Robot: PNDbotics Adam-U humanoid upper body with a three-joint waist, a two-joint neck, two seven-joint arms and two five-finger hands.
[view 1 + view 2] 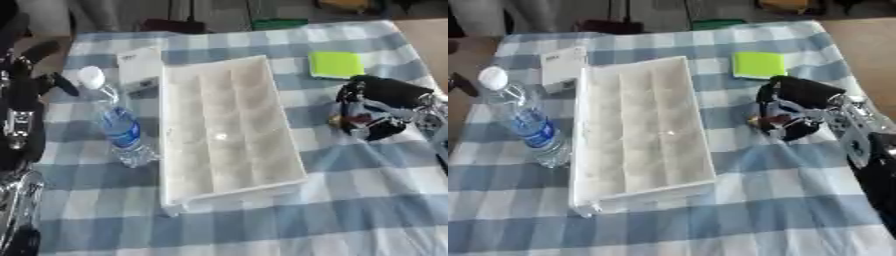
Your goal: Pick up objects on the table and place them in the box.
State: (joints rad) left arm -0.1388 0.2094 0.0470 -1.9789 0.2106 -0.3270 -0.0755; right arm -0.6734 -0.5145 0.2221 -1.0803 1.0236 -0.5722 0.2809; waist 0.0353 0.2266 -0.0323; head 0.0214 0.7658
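The right hand rests on the checked cloth with fingers curled; whether it pinches something small I cannot tell. Just beyond it lies the green pad, light and flat, best lifted by an edge. The white box sits to its left.

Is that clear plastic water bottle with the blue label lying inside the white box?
No, the clear plastic water bottle stands beside the white box.
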